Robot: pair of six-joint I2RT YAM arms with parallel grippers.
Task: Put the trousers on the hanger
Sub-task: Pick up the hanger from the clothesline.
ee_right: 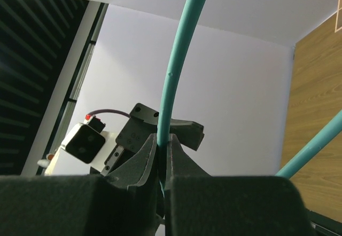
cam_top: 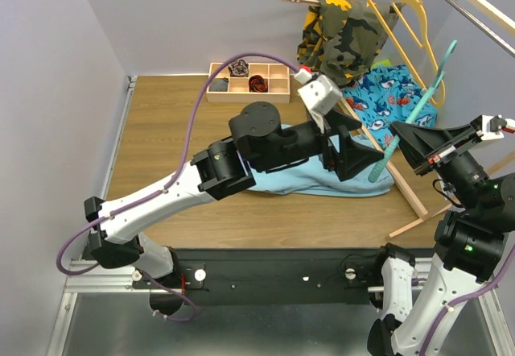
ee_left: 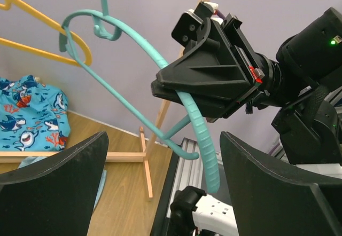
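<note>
The trousers (cam_top: 306, 180) lie on the table (cam_top: 161, 130), near its middle. Behind them to the left sits a divided tray (cam_top: 249, 98). Behind them to the right lies a printed cloth (cam_top: 386, 98), with a garment (cam_top: 346, 34) hanging farther back. The hanger (ee_right: 171, 76) stands tilted in the air, over the trousers' right end.

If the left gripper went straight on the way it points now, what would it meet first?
Most likely the teal hanger. Its ribbed end hangs right in line with the gap of the open left gripper, and the right gripper clamps it just behind. How far ahead it is remains hard to judge.
</note>
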